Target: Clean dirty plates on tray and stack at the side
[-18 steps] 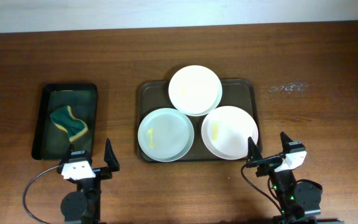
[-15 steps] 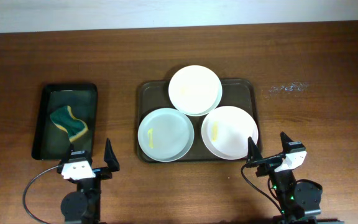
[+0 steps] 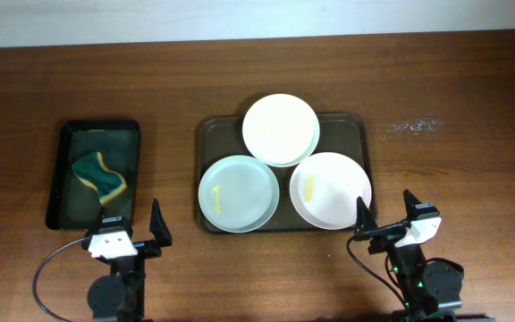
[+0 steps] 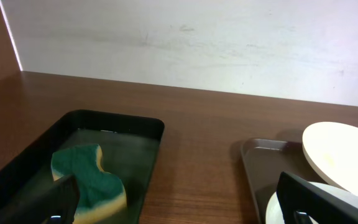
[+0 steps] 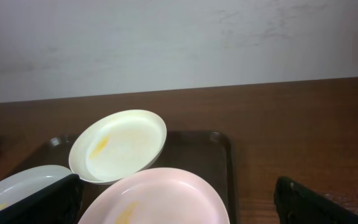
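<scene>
Three plates lie on the dark brown tray (image 3: 351, 130): a white one (image 3: 281, 130) at the back resting partly on the other two, a pale bluish one (image 3: 239, 194) front left and a pinkish-white one (image 3: 331, 190) front right. Each carries a yellow smear. My left gripper (image 3: 130, 231) is open and empty at the near table edge, in front of the black tray. My right gripper (image 3: 389, 219) is open and empty just in front of the tray's right corner. The right wrist view shows the back plate (image 5: 118, 145) and the front right plate (image 5: 160, 198).
A narrow black tray (image 3: 94, 174) at the left holds a green and yellow sponge (image 3: 100, 175), also in the left wrist view (image 4: 89, 182). A faint pale smudge (image 3: 411, 126) marks the wood to the right of the brown tray. A pale wall runs behind the table.
</scene>
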Available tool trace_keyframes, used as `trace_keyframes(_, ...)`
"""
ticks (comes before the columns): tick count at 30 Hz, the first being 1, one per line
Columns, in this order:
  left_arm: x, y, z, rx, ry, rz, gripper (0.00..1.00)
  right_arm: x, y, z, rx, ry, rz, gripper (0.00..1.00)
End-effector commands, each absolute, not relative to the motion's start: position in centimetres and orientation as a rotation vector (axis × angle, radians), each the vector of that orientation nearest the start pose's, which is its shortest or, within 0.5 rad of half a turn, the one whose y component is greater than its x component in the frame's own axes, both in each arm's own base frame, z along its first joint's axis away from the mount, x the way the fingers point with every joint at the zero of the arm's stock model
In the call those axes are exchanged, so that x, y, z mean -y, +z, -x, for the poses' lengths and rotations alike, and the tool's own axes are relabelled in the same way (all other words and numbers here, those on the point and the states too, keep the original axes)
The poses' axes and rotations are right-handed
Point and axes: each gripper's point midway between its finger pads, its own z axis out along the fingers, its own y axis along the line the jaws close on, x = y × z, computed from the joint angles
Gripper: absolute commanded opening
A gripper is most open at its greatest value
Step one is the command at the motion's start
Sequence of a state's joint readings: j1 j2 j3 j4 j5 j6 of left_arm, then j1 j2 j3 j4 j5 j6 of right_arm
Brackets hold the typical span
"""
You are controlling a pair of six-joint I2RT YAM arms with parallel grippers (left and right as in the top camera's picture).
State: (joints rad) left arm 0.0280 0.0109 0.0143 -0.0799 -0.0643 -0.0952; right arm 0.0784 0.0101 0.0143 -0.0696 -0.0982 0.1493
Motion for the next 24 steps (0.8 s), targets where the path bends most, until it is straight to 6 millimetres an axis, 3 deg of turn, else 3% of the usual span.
trace_keyframes(1, -1.7, 15.7, -24.5, -1.642, -0.003, 0.153, 0.99, -3.5, 15.8, -24.3, -1.644, 0.248, 0.016, 0.99)
trace_keyframes(7, -1.7, 15.7, -24.5, -1.642, -0.003, 0.153, 0.99, -3.5, 15.8, -24.3, -1.644, 0.247, 0.016, 0.98)
trace_keyframes(8, -0.2, 16.1, -24.6, -1.630, -0.121, 0.130, 0.99, -3.5, 15.8, -24.3, -1.644, 0.248, 0.016, 0.98)
trace_keyframes(9, 4.1, 16.6, -24.1, -1.627, -0.401, 0.019, 0.99, -3.5, 15.8, -24.3, -1.644, 0.248, 0.016, 0.98)
trace_keyframes(10, 5.5, 17.4, -23.7, -1.598, -0.489, -0.032, 0.99, -3.5, 15.8, -24.3, -1.644, 0.247, 0.016, 0.98)
trace_keyframes(12, 5.8, 20.5, -23.4, -1.471, -0.490, -0.080, 0.99, -3.5, 15.8, -24.3, -1.645, 0.247, 0.016, 0.98)
trace_keyframes(13, 5.8, 24.7, -22.5, -1.292, -0.466, -0.125, 0.99, -3.5, 15.8, -24.3, -1.644, 0.247, 0.016, 0.98)
trace_keyframes(14, 5.6, 26.9, -21.8, -1.196, -0.448, -0.139, 0.99, -3.5, 15.8, -24.3, -1.644, 0.248, 0.016, 0.98)
trace_keyframes(16, 4.6, 31.2, -20.6, -1.085, -0.380, -0.116, 0.99, -3.5, 15.8, -24.3, -1.645, 0.248, 0.016, 0.98)
trace_keyframes(17, 4.6, 32.1, -20.5, -1.083, -0.351, -0.132, 0.99, -3.5, 15.8, -24.3, -1.644, 0.247, 0.016, 0.98)
trace_keyframes(19, 2.4, 33.4, -22.8, -1.246, -0.247, -0.022, 1.00, -3.5, 15.8, -24.3, -1.644, 0.248, 0.016, 0.99)
trace_keyframes(21, -0.4, 31.8, -27.2, -1.596, -0.126, 0.150, 0.99, -3.5, 15.8, -24.3, -1.644, 0.248, 0.016, 0.98)
trace_keyframes(24, 1.2, 28.2, -32.8, -2.084, -0.198, 0.117, 0.99, -3.5, 15.8, -24.3, -1.644, 0.247, 0.016, 0.98)
